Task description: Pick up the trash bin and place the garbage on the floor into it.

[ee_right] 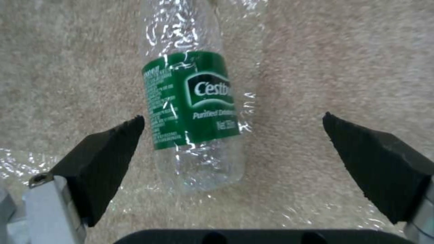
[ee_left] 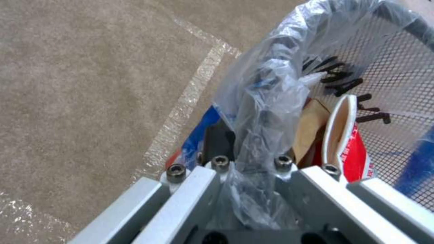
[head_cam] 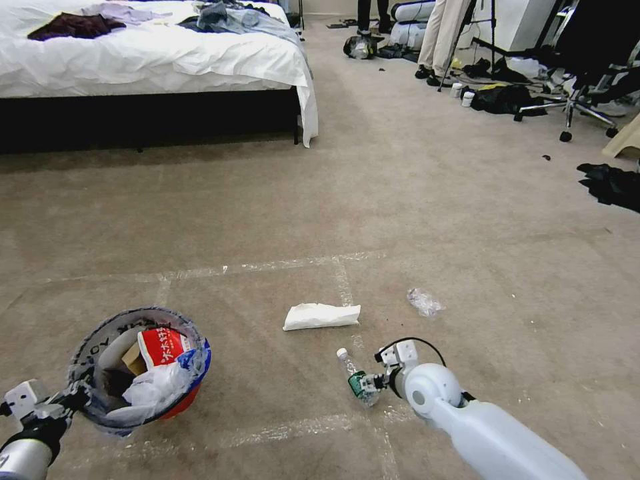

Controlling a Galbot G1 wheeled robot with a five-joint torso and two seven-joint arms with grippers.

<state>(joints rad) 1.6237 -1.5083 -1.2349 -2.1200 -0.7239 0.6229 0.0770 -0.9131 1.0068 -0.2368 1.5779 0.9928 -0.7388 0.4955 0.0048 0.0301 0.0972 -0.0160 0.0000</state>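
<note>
Crushed clear bottle [ee_right: 192, 101] — green label, between spread jaws, on carpet [ee_right: 339, 61]

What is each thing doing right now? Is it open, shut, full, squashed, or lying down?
Trash bin: held at its rim, partly full of litter.
Left gripper: shut on the bin's rim and bag.
Right gripper: open, fingers either side of the bottle.
Plastic bottle: lying on the floor, empty, crumpled.
White slipper: lying flat on the carpet.
Clear wrap: crumpled on the floor.
</note>
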